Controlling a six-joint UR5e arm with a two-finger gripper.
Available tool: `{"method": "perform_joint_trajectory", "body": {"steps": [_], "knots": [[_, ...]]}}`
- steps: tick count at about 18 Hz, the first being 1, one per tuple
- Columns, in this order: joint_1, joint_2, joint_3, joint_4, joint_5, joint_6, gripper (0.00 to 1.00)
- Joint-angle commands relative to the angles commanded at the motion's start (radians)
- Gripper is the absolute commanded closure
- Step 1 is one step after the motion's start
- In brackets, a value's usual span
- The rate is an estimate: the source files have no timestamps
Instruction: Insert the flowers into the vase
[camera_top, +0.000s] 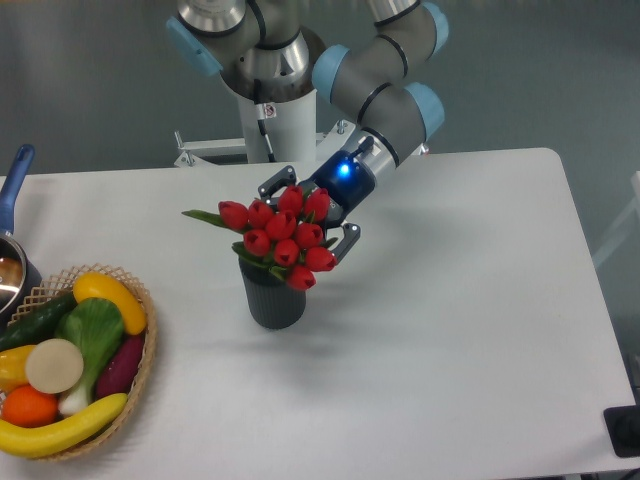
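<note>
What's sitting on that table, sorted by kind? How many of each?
Tulip bunch: 1
Vase: 1
Wicker basket of vegetables: 1
Pan at the left edge: 1
Total: 4

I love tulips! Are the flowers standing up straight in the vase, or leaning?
Leaning. The flowers tilt over the vase, heads toward its right rim, with the tool behind them.

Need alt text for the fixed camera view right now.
The gripper has released the flowers, red tulips, into the dark grey vase on a white table. A wicker basket of vegetables sits at the left edge.
</note>
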Motion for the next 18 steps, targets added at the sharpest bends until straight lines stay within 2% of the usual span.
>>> {"method": "perform_joint_trajectory", "body": {"steps": [2, 11, 15, 18], "knots": [[0.012, 0.019, 0.0, 0.0, 0.097, -0.002, 0.0], [0.035, 0.104, -0.005, -0.002, 0.215, -0.005, 0.0], [0.078, 0.204, 0.015, -0.003, 0.396, -0.003, 0.0], [0.123, 0.247, 0.061, -0.003, 0.552, 0.003, 0.0]]}}
